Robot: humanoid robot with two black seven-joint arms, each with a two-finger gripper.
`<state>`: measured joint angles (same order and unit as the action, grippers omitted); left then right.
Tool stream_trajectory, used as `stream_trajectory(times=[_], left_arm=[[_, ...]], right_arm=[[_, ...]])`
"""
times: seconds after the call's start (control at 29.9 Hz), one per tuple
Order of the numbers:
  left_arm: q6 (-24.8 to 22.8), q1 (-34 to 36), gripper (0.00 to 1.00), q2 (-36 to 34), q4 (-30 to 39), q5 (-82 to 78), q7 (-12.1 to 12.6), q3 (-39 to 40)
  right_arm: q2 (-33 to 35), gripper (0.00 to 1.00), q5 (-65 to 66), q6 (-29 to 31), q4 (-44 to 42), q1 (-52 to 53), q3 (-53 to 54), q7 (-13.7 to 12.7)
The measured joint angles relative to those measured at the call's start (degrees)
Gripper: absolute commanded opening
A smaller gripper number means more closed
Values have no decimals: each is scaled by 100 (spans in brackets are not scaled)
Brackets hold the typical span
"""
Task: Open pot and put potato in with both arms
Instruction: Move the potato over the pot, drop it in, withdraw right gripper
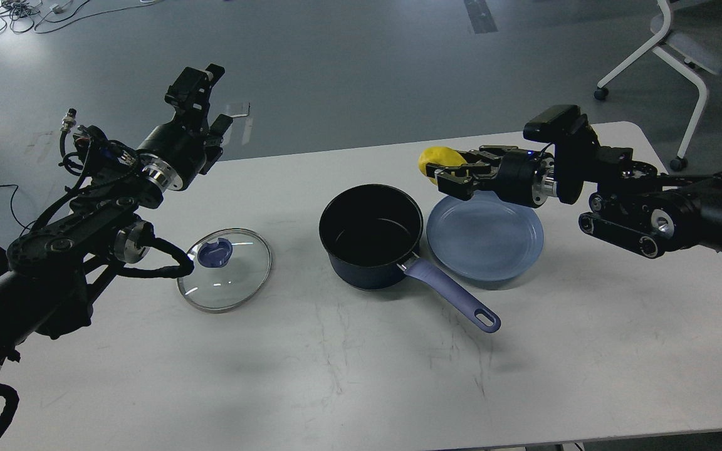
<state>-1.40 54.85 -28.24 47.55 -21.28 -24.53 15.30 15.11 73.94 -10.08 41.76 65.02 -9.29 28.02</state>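
The pot (370, 235) stands open on the desk (361, 376), its lid (226, 269) lying to its left. My right pincer (445, 175) grips the potato (437, 160) above the plate (485, 237); dropping it in remains. My left pincer (201, 94) hangs empty, fingers apart.

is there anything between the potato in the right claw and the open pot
Nothing visible blocks it. The right claw holds the potato above the far edge of the plate, and the pot sits just to its left, open and empty. The glass lid lies on the table left of the pot, out of the path.
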Motion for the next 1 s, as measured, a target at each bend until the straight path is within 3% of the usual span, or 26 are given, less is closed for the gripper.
stream_trajectory(times=[0.13, 0.2, 0.27, 0.4, 0.67, 1.0], left_arm=[[0, 0, 99, -29, 0, 0, 0, -1], [0, 0, 99, -39, 2, 0, -7, -1], [0, 0, 99, -53, 0, 1, -20, -1], [0, 1, 99, -66, 0, 9, -32, 1], [-19, 26, 99, -29, 35, 69, -30, 81], [-388, 167, 99, -5, 71, 196, 153, 220]], right_arm=[[-480, 50, -16, 33, -54, 158, -67, 0], [-740, 58, -19, 52, -173, 183, -143, -1], [-999, 99, -20, 65, -401, 188, -285, -2], [-1385, 100, -145, 78, -769, 142, -451, -2], [-1409, 100, -1399, 188, -761, 125, -449, -2], [-771, 100, -2175, 226, -206, 224, 230, -2]])
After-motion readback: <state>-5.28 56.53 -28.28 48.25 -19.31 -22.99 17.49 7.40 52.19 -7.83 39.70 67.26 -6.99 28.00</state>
